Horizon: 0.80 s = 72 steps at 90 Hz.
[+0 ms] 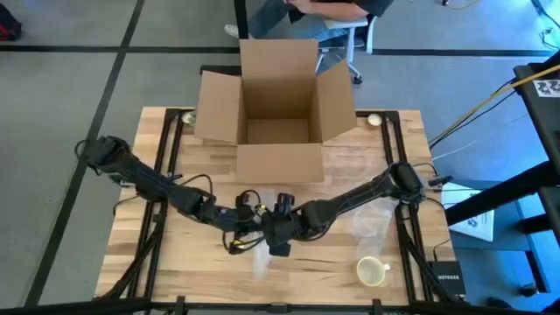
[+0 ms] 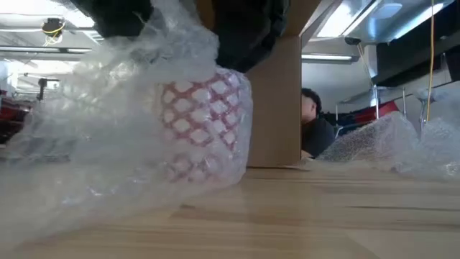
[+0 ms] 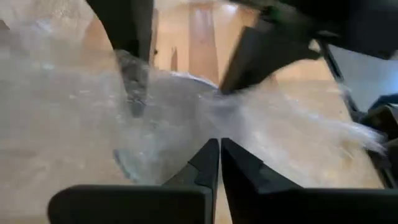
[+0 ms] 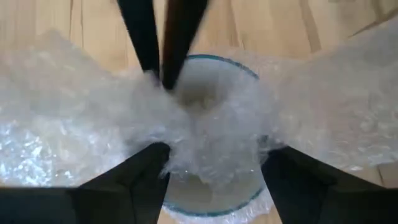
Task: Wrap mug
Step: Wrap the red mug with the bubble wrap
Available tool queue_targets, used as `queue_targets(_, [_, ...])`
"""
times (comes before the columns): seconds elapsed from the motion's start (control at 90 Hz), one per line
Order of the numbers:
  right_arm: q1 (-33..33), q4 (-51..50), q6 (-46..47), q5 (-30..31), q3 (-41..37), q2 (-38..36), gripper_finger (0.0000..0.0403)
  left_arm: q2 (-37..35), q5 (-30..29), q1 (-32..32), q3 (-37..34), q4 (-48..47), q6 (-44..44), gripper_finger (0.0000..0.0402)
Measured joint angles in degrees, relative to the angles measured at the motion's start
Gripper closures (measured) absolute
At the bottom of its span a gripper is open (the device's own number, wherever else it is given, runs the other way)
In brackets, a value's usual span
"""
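Observation:
A mug with a red-and-white pattern (image 2: 205, 129) stands upright on the table at the middle near side, with a sheet of bubble wrap (image 2: 93, 122) around it. The right wrist view looks down into its blue-edged mouth (image 4: 214, 62), where wrap is bunched. My right gripper (image 4: 214, 165) comes from above with its two fingers apart over the mug's mouth. My left gripper (image 3: 219, 152) is shut at the mug's rim with wrap at its tips. In the high view both grippers (image 1: 262, 232) meet over the wrap (image 1: 262, 258). My left gripper pinches the bubble wrap (image 4: 163, 84) between its two fingertips, right at the mug's rim. Its fingers slant down from the table's left. The wrap bunches there and spreads slack over the mouth. One layer or several, I cannot tell. My right gripper has its two fingers (image 4: 149, 168) apart at the wrap over the mouth, not gripping the mug, with wrap between fingers and mug. The fingers point down from above. The mug stands upright with its base on the table.
An open cardboard box (image 1: 276, 114) stands at the table's far middle. A cream mug (image 1: 372, 271) sits near the right front corner, and a loose sheet of bubble wrap (image 1: 367, 219) lies beyond it. A person sits behind the table (image 2: 316, 126).

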Motion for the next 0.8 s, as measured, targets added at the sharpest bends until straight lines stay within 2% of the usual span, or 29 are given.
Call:
queue_targets(0.078, [-0.09,0.43,-0.22,-0.20,-0.02,0.06,0.0178,-3.25,-2.73,-0.64,0.04,-1.95,0.66,0.0401])
queue_targets(0.189, [-0.04,0.72,-0.45,-0.73,-0.06,0.08,0.0178,-6.69,-12.23,-0.85,-0.05,-3.40,1.60,0.0401])
queue_targets(0.278, [-0.04,0.80,-0.52,-0.99,-0.06,0.10,0.0178,-6.86,-20.12,0.67,-0.73,-3.54,2.96,0.0401])
queue_targets(0.344, [-0.02,0.77,-0.59,-0.97,-0.06,0.10,0.0178,-5.98,-21.85,2.97,-1.93,-2.73,3.58,0.0401])
queue_targets(0.4, [-0.04,0.83,-0.63,-1.03,-0.06,0.10,0.0178,-4.85,-20.42,5.06,-2.85,-0.35,3.59,0.0401])
queue_targets(0.489, [0.00,0.80,-0.65,-1.02,-0.06,0.10,0.0178,-2.49,-12.41,7.09,-3.39,3.54,3.97,0.0401])
queue_targets(0.611, [0.04,0.75,-0.69,-1.00,-0.06,0.10,0.0178,0.14,-2.23,5.07,-3.35,10.24,4.70,0.0401])
queue_targets(0.667, [0.05,0.84,-0.95,-1.04,-0.06,0.13,0.0178,1.39,-0.55,3.66,-3.27,11.81,5.02,0.0401])
queue_targets(0.8, [0.07,0.90,-1.25,-1.10,-0.06,0.15,0.0178,5.11,-0.73,1.57,-3.26,11.66,4.37,0.0401])
